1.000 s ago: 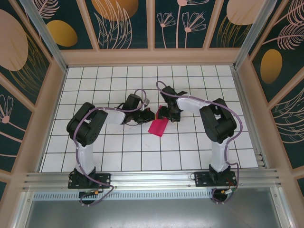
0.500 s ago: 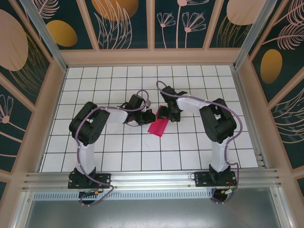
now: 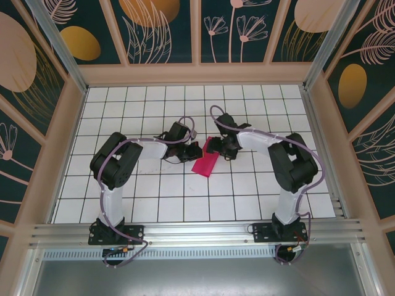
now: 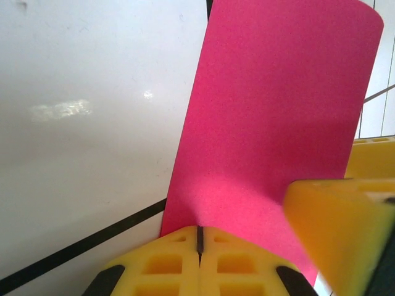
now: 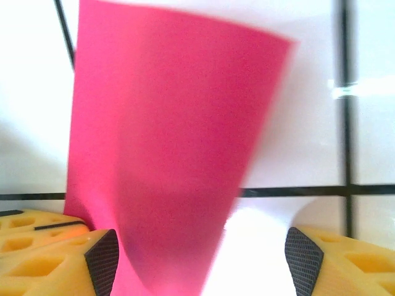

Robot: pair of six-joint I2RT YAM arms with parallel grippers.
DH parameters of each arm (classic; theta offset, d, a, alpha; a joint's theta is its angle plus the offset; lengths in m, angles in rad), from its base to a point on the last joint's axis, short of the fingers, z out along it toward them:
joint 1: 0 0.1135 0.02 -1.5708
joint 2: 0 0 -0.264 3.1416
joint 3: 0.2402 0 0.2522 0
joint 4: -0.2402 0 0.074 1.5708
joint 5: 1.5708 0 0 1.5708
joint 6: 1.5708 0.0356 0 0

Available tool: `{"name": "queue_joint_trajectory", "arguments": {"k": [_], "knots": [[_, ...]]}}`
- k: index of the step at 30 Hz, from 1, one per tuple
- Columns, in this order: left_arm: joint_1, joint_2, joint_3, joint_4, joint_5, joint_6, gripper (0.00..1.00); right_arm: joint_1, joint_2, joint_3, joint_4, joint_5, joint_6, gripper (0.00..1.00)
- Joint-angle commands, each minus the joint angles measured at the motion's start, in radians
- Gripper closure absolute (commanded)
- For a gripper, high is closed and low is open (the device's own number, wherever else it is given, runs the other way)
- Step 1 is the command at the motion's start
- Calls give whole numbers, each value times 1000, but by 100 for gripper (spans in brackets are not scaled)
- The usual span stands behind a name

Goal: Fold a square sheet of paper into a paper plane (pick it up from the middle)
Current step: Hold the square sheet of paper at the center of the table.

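Thin matte pink paper (image 3: 205, 164), folded oblong, mid gridded white counter (image 3: 154, 209), left end effector (image 4: 199, 239) clamped on its edge, right end effector (image 5: 202, 250) with yellow fingers apart, astride its other end

The white table (image 3: 123, 105) is ruled with a black square grid. Near its middle lies a folded pink sheet of paper (image 3: 205, 163), a narrow strip slanting from the centre toward the near-left corner.

White grid table (image 3: 154, 203); floral wall panels (image 3: 162, 34); alu rail (image 3: 197, 232) near edge.
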Motion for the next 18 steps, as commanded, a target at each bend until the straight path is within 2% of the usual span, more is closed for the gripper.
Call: {"name": "queue_joint_trajectory", "arguments": {"k": [1, 3, 5, 8, 12, 15, 18], "knots": [[13, 77, -31, -144, -171, 21, 100, -29, -107, -40, 66, 0, 31, 25], [12, 80, -32, -145, -177, 13, 100, -24, -132, -53, 111, -67, 21, 32], [14, 82, -33, -150, -188, 8, 100, -11, -145, -68, 165, -119, 19, 45], [13, 80, -35, -159, -207, -3, 100, 2, -164, -109, 264, -131, 56, 59], [12, 82, -34, -159, -211, -18, 100, 2, -111, -128, 307, -168, 107, 81], [13, 82, -33, -164, -214, -24, 100, 26, -79, -148, 350, -218, 123, 89], [12, 82, -31, -172, -218, -31, 100, 32, -61, -155, 360, -242, 119, 91]]}}
